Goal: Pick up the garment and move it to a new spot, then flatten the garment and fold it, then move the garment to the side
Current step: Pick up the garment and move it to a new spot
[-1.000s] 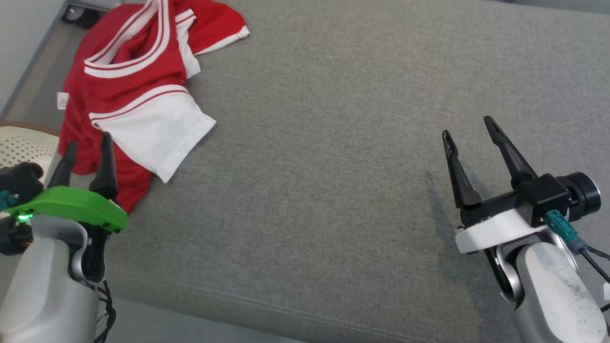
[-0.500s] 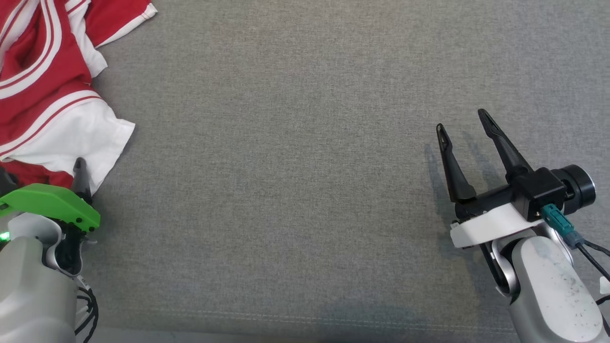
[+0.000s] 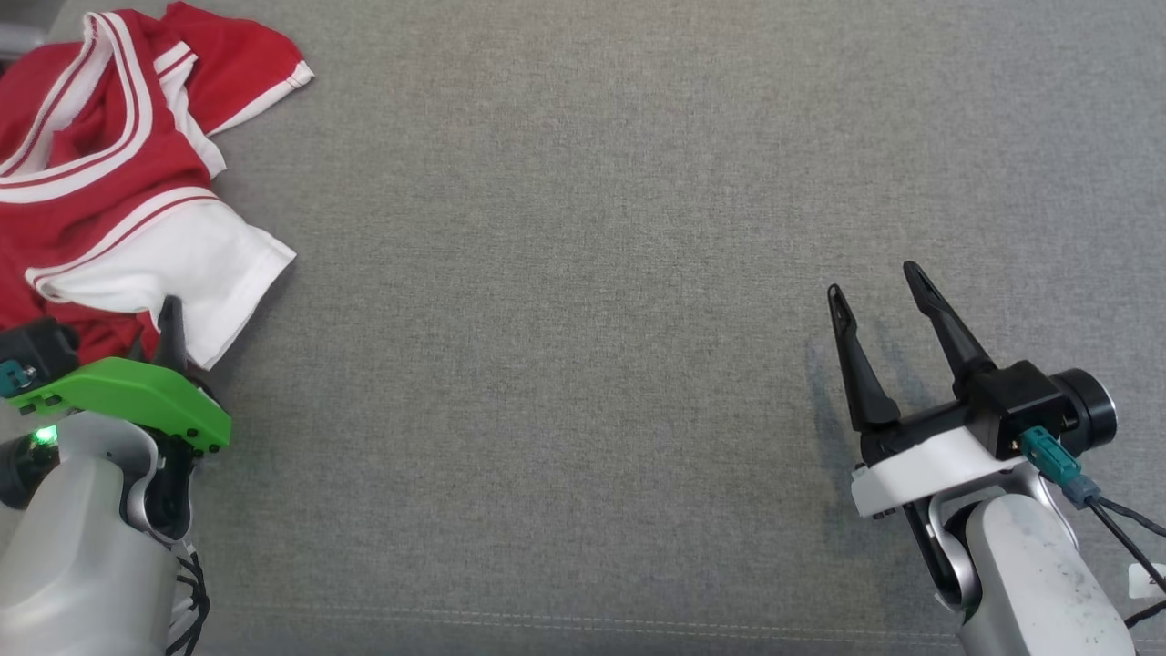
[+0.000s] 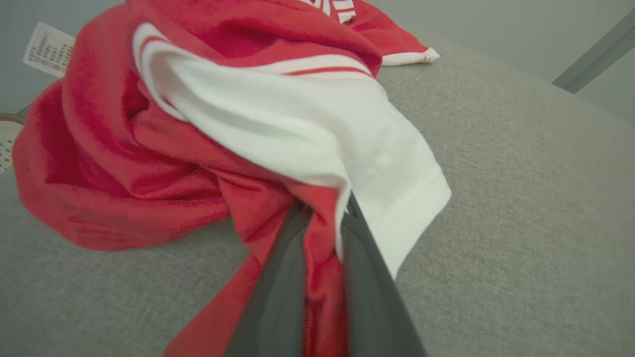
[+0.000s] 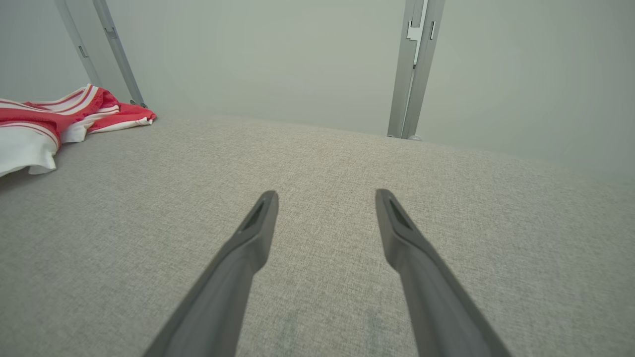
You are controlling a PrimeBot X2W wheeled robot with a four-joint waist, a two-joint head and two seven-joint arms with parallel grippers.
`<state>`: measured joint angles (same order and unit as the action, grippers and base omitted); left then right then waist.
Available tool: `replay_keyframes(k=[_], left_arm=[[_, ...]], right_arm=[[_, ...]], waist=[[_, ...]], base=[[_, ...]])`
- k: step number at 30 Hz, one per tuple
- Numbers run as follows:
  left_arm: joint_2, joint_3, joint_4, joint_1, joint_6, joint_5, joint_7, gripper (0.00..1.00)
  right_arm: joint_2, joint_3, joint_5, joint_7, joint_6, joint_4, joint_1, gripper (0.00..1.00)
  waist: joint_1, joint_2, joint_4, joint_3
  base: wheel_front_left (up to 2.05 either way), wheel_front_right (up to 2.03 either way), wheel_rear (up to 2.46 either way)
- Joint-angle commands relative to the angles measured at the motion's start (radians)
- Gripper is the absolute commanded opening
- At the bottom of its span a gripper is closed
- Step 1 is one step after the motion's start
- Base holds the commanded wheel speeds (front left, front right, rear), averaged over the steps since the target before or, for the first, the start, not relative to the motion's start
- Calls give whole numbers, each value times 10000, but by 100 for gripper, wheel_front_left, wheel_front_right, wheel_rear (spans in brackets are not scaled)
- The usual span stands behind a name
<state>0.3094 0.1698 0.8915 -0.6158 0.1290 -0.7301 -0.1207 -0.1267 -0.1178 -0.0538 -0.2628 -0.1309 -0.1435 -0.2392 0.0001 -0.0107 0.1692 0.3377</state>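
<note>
The garment [image 3: 109, 182], a red shirt with white sleeves and white stripes, lies crumpled at the far left of the grey surface. My left gripper [image 3: 157, 330] sits at its near edge, under a green cover. In the left wrist view the two dark fingers [image 4: 278, 277] are pressed together with a fold of the red garment [image 4: 198, 124] pinched between them, so my left gripper [image 4: 322, 210] is shut on it. My right gripper [image 3: 873, 282] hovers open over bare surface at the right, far from the garment [image 5: 44, 119]. Nothing lies between my right gripper's [image 5: 326, 194] fingers.
The grey fabric surface [image 3: 583, 273] stretches wide between the two arms, with a stitched seam along its front edge [image 3: 583, 621]. A pale wall with upright metal rails [image 5: 414, 69] stands behind it. A white care label [image 4: 47, 49] hangs off the garment.
The head camera has shifted between frames. My left gripper has closed on the near edge of the garment. My right gripper stays open in about the same place.
</note>
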Motion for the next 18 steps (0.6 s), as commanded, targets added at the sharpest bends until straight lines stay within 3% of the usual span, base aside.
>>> replay_keyframes(k=[1,10,18], left_arm=[[135,142,-421,214,30,4,-74,0],[361,725,-4904,1223,-164,-134,605,0],[105,1411,-9687,2015,-976,-216,2002,0]], right_arm=[[25,22,-54,-32,3,-40,193,100],[238,-167,-148,-32,3,-170,536,100],[299,-292,-228,-32,3,-205,498,100]], waist=[[-1,107,133,-479],[-1,107,93,-1557],[-1,107,-566,-2003]], base=[[0,0,0],[0,0,0],[0,0,0]])
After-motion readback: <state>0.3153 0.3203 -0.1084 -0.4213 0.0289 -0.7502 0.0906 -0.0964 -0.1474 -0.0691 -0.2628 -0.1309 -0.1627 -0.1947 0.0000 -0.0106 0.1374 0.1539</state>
